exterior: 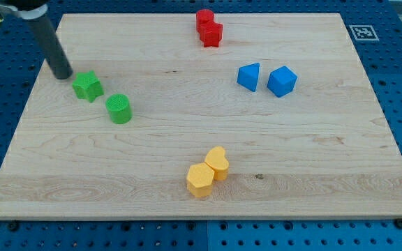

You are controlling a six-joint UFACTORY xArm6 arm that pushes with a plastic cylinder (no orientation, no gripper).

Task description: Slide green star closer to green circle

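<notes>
The green star [87,86] lies on the wooden board [292,153] at the view's left. The green circle [118,109], a short cylinder, sits just below and to the right of the star, a small gap apart. My tip [61,74] rests on the board just up and to the left of the green star, very close to it or touching its edge.
Two red blocks [208,28] touch each other at the view's top centre. A blue triangle [249,76] and a blue cube [282,81] sit right of centre. A yellow hexagon [199,180] and a yellow heart [218,162] touch near the bottom centre.
</notes>
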